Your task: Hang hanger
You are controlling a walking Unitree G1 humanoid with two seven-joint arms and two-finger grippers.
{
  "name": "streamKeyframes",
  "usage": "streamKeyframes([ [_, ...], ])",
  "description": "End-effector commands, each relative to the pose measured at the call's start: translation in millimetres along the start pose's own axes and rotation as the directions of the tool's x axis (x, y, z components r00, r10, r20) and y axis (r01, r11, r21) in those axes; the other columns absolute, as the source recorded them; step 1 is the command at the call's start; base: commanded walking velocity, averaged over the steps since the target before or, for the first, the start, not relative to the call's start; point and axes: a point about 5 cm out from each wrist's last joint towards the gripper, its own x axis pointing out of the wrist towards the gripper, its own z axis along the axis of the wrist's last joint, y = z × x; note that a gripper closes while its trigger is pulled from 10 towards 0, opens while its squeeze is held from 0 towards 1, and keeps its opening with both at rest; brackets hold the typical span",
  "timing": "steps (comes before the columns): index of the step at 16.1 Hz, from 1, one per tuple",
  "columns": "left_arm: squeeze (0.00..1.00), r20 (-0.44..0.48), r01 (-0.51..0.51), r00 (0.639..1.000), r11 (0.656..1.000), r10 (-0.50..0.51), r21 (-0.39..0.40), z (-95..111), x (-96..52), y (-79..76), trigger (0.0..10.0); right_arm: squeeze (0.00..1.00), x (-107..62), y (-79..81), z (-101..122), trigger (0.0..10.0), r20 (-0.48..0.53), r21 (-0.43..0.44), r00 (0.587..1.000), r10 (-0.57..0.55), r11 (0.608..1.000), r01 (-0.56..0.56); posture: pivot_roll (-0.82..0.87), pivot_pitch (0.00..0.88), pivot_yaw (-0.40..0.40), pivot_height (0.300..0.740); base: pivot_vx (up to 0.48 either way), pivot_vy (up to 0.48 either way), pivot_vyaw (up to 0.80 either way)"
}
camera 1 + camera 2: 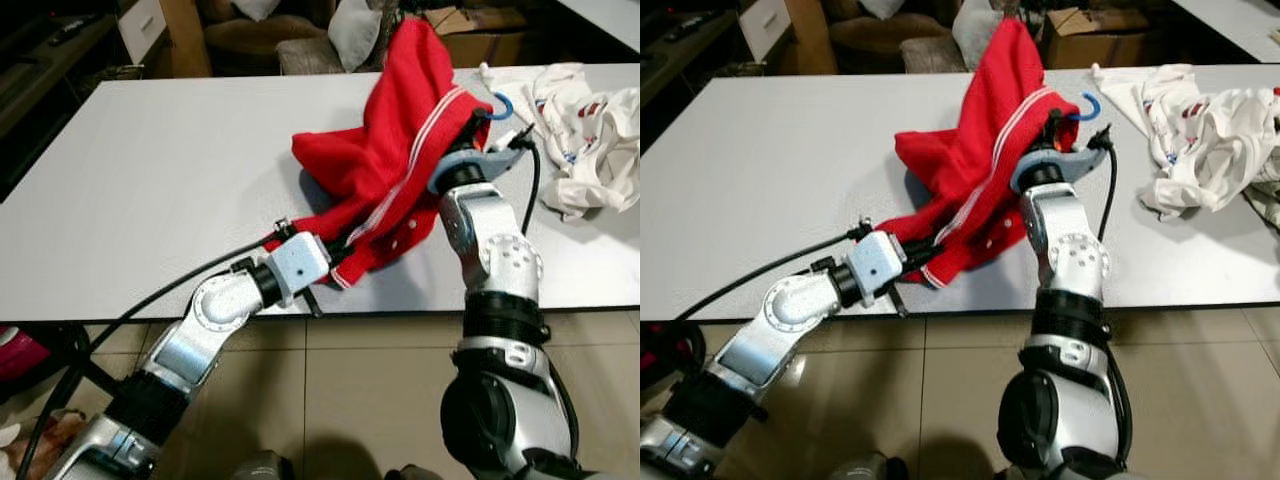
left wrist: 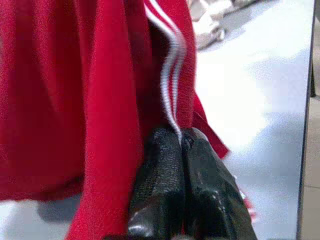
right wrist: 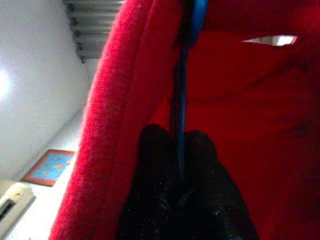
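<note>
The left gripper (image 2: 181, 145) is pinching the red shirt (image 1: 385, 170) at its hem. The right gripper (image 3: 179, 145) is squeezing the blue hanger (image 3: 181, 100) inside it, above the white table (image 1: 150, 180).

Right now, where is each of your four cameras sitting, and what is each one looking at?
Left eye: on the head, looking down at the white table, red garment and both silver arms.
Right eye: beside it, same scene, white clothes included.
Left wrist: along the left gripper, shut on the garment's striped edge.
Right wrist: along the right gripper, shut on the blue hanger inside the garment.
All four share the red garment.
</note>
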Motion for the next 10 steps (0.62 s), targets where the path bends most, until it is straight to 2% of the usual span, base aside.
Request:
streamKeyframes([
  [1,0.00,0.018,-0.056,0.998,0.995,0.055,0.077,-5,-13.9,2.2,8.3,0.00,-11.1,-1.6,1,10.0,0.024,-0.002,0.999,-0.039,0.999,0.039,-0.12,0.000,0.032,0.740,0.000,0.000,0.00],
  [2,0.00,0.025,-0.102,0.995,0.989,0.100,0.104,-8,-19.9,4.2,7.5,0.00,-17.0,-3.0,5,10.0,0.042,-0.001,0.997,-0.060,0.998,0.060,-0.12,0.000,0.030,0.740,0.000,0.000,0.00],
  [3,0.00,0.030,-0.166,0.986,0.980,0.163,0.113,-9,-24.4,9.9,7.3,0.00,-22.2,-5.7,7,10.0,0.046,-0.008,0.996,-0.080,0.997,0.081,-0.12,0.000,0.026,0.740,0.000,0.000,0.00],
  [4,0.00,0.016,-0.195,0.981,0.974,0.194,0.116,-12,-26.5,13.4,10.0,0.00,-26.7,-9.3,7,10.0,0.039,-0.022,0.994,-0.099,0.995,0.100,-0.12,0.000,0.024,0.740,0.000,0.000,0.00],
  [6,0.00,-0.019,-0.179,0.983,0.981,0.181,0.074,-18,-27.7,12.9,10.0,0.00,-30.8,-14.0,5,10.0,0.028,-0.032,0.992,-0.120,0.992,0.121,-0.12,0.000,0.023,0.740,0.000,0.000,0.00],
  [7,1.00,-0.044,-0.044,0.998,0.998,0.042,-0.044,-27,-30.4,-3.6,10.0,0.00,-35.2,-16.7,2,10.0,0.020,-0.058,0.990,-0.142,0.988,0.143,-0.12,0.000,0.024,0.740,0.000,0.000,0.00],
  [8,1.00,-0.042,-0.014,0.999,0.997,0.011,-0.072,-27,-31.1,-7.7,10.0,0.00,-35.9,-16.8,2,10.0,0.020,-0.059,0.989,-0.147,0.987,0.148,-0.12,0.000,0.024,0.740,0.000,0.000,0.00],
  [10,1.00,0.000,0.114,0.993,0.983,-0.115,-0.141,-21,-36.7,-20.4,10.0,0.00,-35.4,-15.8,5,10.0,0.030,-0.055,0.989,-0.144,0.988,0.145,-0.12,0.000,0.025,0.740,0.000,0.000,0.00],
])
